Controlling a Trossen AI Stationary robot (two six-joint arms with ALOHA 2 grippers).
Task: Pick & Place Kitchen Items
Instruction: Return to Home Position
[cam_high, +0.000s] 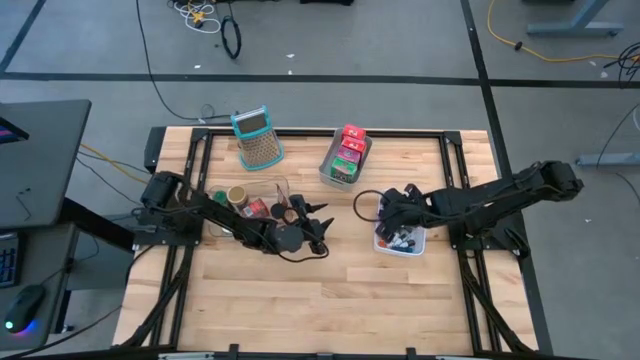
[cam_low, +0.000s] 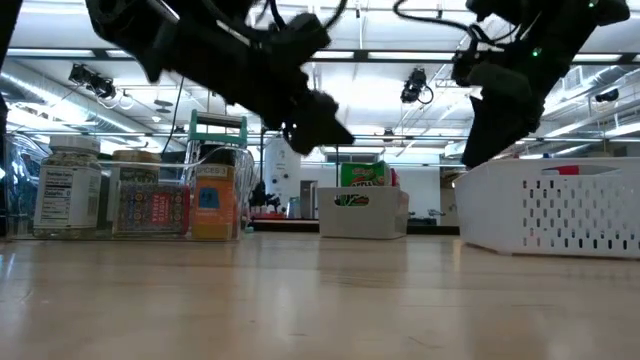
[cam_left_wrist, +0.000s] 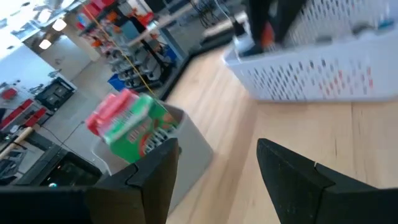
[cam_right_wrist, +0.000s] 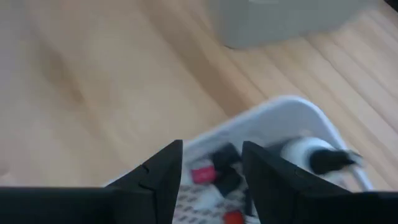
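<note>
1. My right gripper (cam_high: 388, 208) hangs over the edge of the white bin (cam_high: 421, 243), fingers spread and nothing held.
2. My left gripper (cam_high: 318, 230) hovers near the white bin, clear of it, on the side toward the jars (cam_high: 237, 195). Its fingers are spread and empty.
3. Small bottles (cam_high: 399, 238) lie inside the white bin.
4. Red and green packets (cam_high: 349, 148) stand in the grey bin (cam_high: 329, 172) just beyond the white bin.

Pale blond wood-plank table (cam_high: 300, 290), white bin (cam_low: 560, 210) patterned with rows of small slots, grey bin (cam_high: 328, 172) holding red, green and pink packets (cam_high: 350, 148), teal-handled silver grater (cam_high: 258, 140), black robot arms (cam_high: 470, 200).
</note>
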